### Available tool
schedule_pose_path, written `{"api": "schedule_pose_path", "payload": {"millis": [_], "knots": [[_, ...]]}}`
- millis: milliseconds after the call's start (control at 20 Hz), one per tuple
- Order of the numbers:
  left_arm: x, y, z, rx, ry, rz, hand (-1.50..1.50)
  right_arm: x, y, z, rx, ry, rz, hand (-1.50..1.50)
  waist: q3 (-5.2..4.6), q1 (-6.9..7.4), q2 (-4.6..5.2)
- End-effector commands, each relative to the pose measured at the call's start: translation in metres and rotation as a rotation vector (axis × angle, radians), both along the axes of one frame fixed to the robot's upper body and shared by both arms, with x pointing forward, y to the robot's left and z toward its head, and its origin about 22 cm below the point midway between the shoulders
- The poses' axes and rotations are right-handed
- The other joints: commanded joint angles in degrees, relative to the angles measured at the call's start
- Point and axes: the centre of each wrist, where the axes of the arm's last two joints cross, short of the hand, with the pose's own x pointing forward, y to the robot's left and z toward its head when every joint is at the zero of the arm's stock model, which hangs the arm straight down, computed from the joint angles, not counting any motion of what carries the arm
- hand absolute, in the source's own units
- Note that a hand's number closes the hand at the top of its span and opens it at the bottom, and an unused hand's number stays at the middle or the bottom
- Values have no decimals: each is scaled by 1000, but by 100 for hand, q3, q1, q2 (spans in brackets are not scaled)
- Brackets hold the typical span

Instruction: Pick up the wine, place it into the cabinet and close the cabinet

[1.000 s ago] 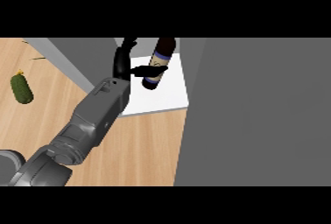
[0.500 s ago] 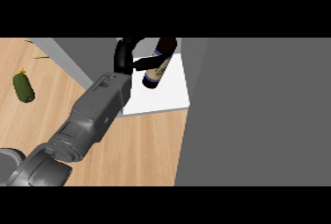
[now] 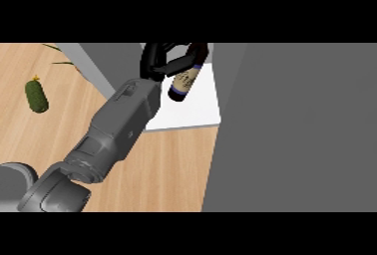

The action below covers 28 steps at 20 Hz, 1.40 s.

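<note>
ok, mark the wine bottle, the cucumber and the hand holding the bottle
wine bottle [image 3: 182,82]: head view, on its pale label.
cucumber [image 3: 36,96]: head view, middle of its green body, on the wooden counter.
hand [image 3: 156,59]: head view, on the black fingers curled round the bottle.

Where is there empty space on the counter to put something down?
Bare wood lies between the cucumber and the grey forearm, and again between that forearm and the big grey cabinet panel. A strip of white shelf below the wine bottle is free too. It is crowded at the top, where the hand curls round the bottle.
</note>
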Motion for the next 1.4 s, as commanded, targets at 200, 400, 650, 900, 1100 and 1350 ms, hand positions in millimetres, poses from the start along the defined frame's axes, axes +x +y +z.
{"api": "schedule_pose_path", "payload": {"millis": [200, 400, 650, 900, 1100, 1350], "knots": [[-4, -17, 0, -48, 12, -90, -150, -28, -11, 45, 90, 7, 19, -150, 10, 160, -87], [-4, -19, 3, -45, 16, -100, -150, -33, -10, 47, 88, 20, 0, -150, 9, 252, -140], [-10, -14, -8, -96, 28, -130, -150, -32, -13, 50, 84, 19, 0, -150, 8, 281, -145], [-22, -15, -19, -157, 15, -213, -150, -26, -13, 46, 56, 7, -10, -150, 5, 337, -176], [-41, -11, -44, -178, 46, -247, -150, -28, -15, 47, 64, 31, -42, -150, 5, 436, -225], [-70, -4, -68, -221, 62, -275, -150, -33, -14, 46, 70, 32, -51, -150, 7, 562, -253]]}}
